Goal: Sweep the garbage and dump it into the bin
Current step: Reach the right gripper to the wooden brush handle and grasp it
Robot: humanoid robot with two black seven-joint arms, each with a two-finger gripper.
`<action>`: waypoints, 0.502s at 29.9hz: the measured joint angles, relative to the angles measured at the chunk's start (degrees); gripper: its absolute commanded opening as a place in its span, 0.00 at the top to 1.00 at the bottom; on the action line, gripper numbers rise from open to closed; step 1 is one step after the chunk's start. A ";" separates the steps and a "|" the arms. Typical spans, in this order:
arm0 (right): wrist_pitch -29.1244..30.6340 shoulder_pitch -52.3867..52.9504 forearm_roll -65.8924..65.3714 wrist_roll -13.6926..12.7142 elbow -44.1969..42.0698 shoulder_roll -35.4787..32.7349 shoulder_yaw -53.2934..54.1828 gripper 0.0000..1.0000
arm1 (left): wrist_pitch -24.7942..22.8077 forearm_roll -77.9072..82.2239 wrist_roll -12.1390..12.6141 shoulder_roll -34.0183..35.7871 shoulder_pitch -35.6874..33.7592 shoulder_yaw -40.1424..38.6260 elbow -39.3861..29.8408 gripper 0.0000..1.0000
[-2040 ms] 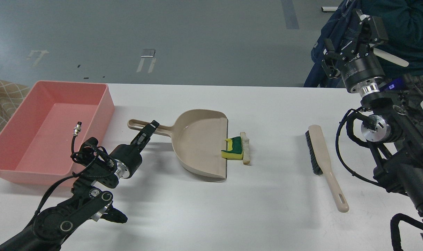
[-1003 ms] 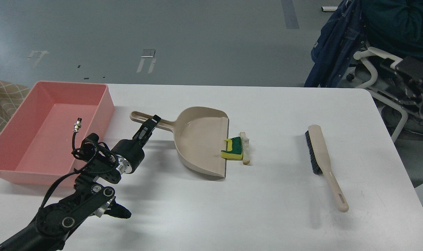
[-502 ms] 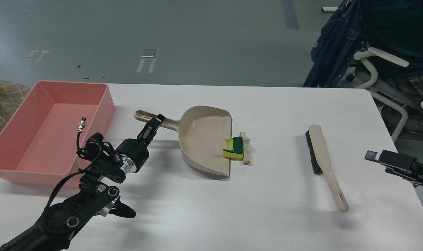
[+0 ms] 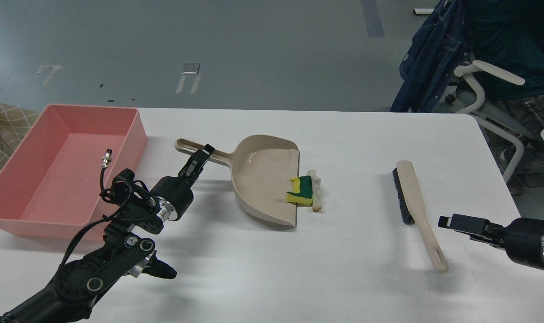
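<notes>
The garbage lies mid-table: a yellow sponge piece with a green layer point(image 4: 301, 192) and a thin off-white strip point(image 4: 316, 191) just right of it. The sponge rests on the lip of the beige dustpan point(image 4: 263, 179). My left gripper point(image 4: 202, 155) is shut on the dustpan's handle point(image 4: 189, 148). The pink bin point(image 4: 52, 166) stands at the far left, with nothing in it. The beige black-bristled brush point(image 4: 414, 202) lies on the right. My right gripper point(image 4: 449, 222) hovers low, just right of the brush handle and apart from it. It is dark and seen side-on.
A person in dark clothes sits on a white-framed chair point(image 4: 487, 76) beyond the table's right back corner. The table's right edge point(image 4: 518, 211) runs close to my right arm. A loose cable with a metal plug point(image 4: 106, 159) sticks up from my left wrist.
My left gripper has pushed the dustpan a little to the right and away, its lip now under the sponge. My right arm left the view, came back in low and moved left toward the brush handle.
</notes>
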 measured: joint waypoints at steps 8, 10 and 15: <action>1.18 1.73 0.03 -1.66 0.91 2.08 -0.13 0.02 | 0.00 0.00 0.00 -0.07 0.00 0.00 -0.18 1.00; 1.20 1.58 0.04 -3.02 0.96 3.73 -0.34 0.03 | 0.00 0.00 0.00 -0.09 0.00 0.00 -0.18 1.00; 1.21 1.47 0.04 -4.93 0.96 5.59 -0.49 0.07 | 0.00 0.00 0.00 -0.03 -0.06 0.00 -0.18 1.00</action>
